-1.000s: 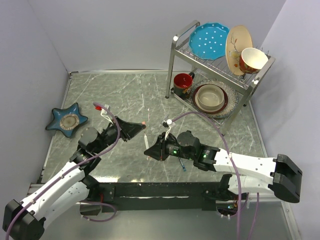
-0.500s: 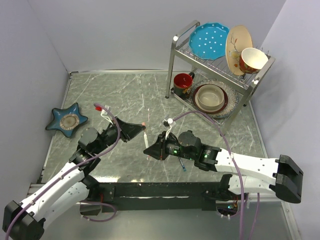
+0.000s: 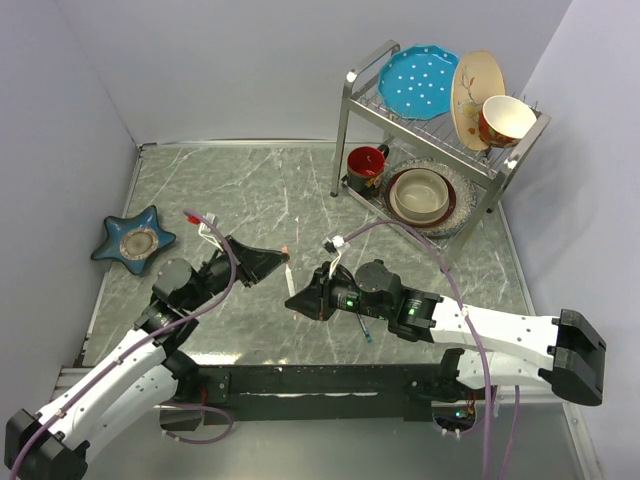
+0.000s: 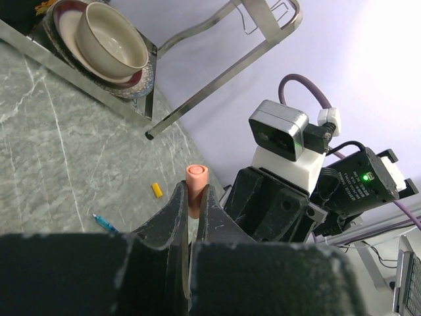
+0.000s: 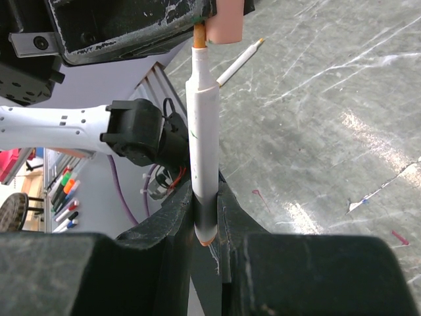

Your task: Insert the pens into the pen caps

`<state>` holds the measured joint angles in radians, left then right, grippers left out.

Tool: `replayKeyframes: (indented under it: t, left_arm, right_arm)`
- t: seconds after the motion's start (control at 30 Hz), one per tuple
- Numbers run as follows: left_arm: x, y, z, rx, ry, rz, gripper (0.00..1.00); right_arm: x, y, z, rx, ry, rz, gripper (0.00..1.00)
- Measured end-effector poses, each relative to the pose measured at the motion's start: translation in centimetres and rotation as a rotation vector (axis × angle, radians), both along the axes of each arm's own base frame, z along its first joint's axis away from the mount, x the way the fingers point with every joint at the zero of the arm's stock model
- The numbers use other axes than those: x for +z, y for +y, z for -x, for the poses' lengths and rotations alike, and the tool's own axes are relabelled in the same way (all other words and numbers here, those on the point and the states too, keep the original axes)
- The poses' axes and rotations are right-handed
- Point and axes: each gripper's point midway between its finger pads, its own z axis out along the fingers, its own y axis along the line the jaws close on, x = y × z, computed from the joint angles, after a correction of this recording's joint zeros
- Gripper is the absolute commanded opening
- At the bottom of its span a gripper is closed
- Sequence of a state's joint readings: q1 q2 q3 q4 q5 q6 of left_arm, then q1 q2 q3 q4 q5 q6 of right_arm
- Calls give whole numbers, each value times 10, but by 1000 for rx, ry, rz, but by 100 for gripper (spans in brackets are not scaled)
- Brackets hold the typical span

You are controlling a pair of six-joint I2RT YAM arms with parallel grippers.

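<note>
My left gripper (image 3: pixel 280 259) is shut on a red-orange pen cap (image 4: pixel 196 180), which also shows in the top view (image 3: pixel 286 250) and the right wrist view (image 5: pixel 223 21). My right gripper (image 3: pixel 297 299) is shut on the rear end of a white pen (image 5: pixel 202 145), held above the table. The pen's orange tip (image 5: pixel 199 34) sits at the cap's mouth. In the wrist views the jaws of the left gripper (image 4: pixel 193 192) and the right gripper (image 5: pixel 207 201) are both clamped. A yellow cap (image 4: pixel 156 190), a blue-teal pen (image 3: pixel 365 330) and a second white pen (image 5: pixel 238 62) lie on the table.
A dish rack (image 3: pixel 440 130) with plates, bowls and a red mug stands at the back right. A blue star-shaped dish (image 3: pixel 134 240) sits at the left. Walls close in the table at the back and left.
The two grippers have drawn slightly closer, bringing the white pen's tip up to the cap. The left arm has shifted a little.
</note>
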<state>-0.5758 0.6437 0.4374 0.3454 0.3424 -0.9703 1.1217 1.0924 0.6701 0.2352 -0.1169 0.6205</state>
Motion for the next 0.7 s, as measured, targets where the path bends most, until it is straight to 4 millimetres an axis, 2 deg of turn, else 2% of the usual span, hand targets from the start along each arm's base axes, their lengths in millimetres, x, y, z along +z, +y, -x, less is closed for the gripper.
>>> replayKeyframes:
  t: [0.13,0.4,0.7]
  left_arm:
    - [2,1,-2,11,12,-11,1]
    - [20,3,-4,29,-15,-3,1]
    - [16,3,-4,29,-16,-28,1]
  right_arm:
    - [-1,1,1,4,0,0,0]
    - [-6,3,2,9,7,13,0]
    - [-6,3,2,11,6,13,0]
